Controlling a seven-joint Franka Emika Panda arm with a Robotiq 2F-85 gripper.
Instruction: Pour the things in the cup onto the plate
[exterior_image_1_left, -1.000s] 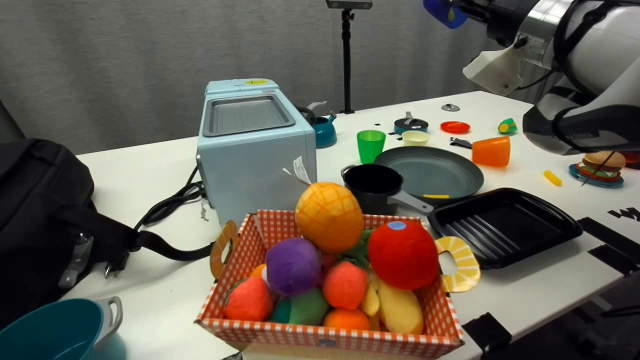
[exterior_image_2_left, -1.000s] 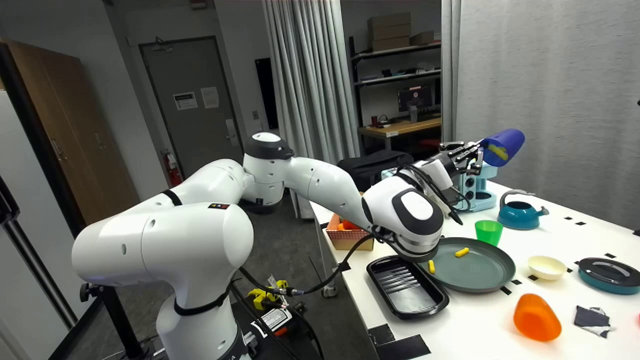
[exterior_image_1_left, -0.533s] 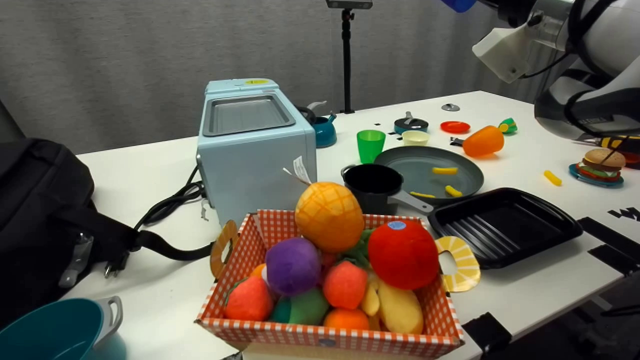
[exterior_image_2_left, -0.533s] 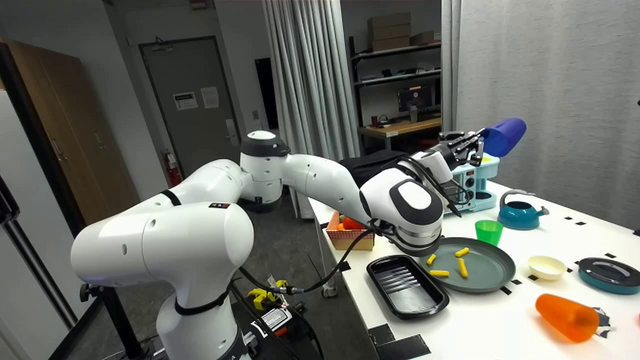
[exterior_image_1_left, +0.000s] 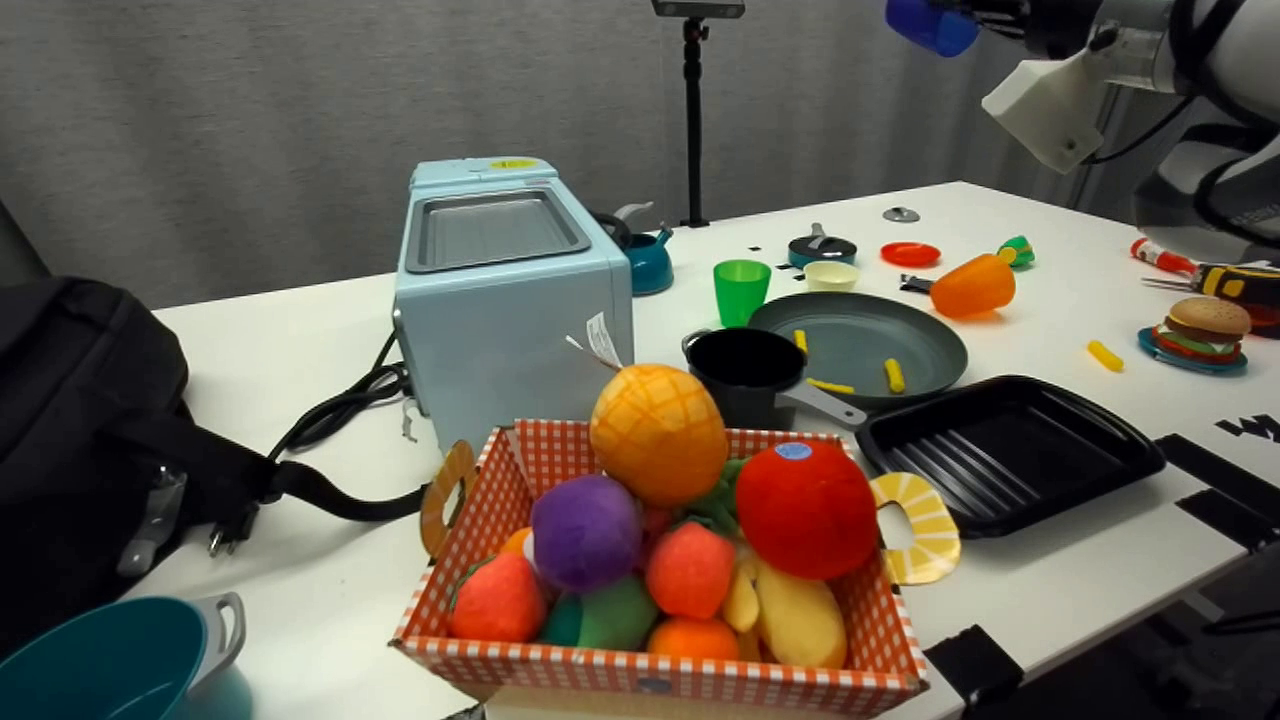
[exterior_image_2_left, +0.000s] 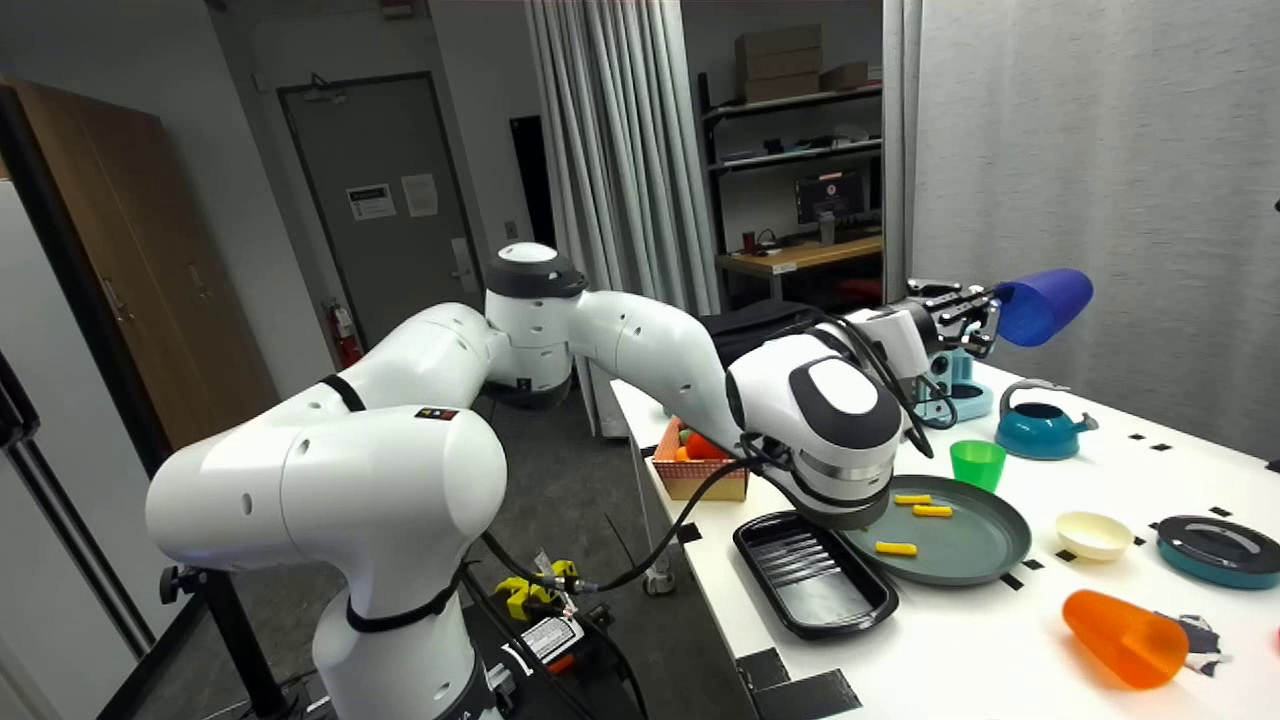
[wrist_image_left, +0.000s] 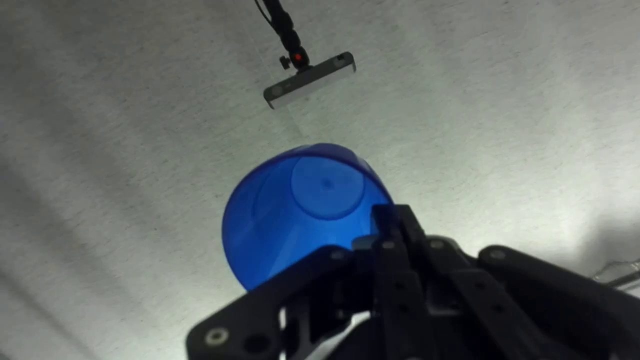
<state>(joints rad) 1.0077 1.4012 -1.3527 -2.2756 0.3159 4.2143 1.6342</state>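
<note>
The jaws pinch the blue cup (exterior_image_2_left: 1045, 307) by its rim, high above the plate (exterior_image_2_left: 965, 548), base slanting up and away; yellow pieces (exterior_image_2_left: 896, 548) lie on the plate (pouring looks finished).

Lower than the pincer (exterior_image_2_left: 988, 309), a green cup (exterior_image_2_left: 977, 465) stands near a teal kettle (exterior_image_2_left: 1036, 443), an orange cup (exterior_image_2_left: 1125, 640) lies on its side, and a checkered basket (exterior_image_1_left: 760, 687) holds fruit (exterior_image_1_left: 690, 572). Ahead of the pincer, a camera (wrist_image_left: 310, 77) sits on a black stand (wrist_image_left: 289, 37).
</note>
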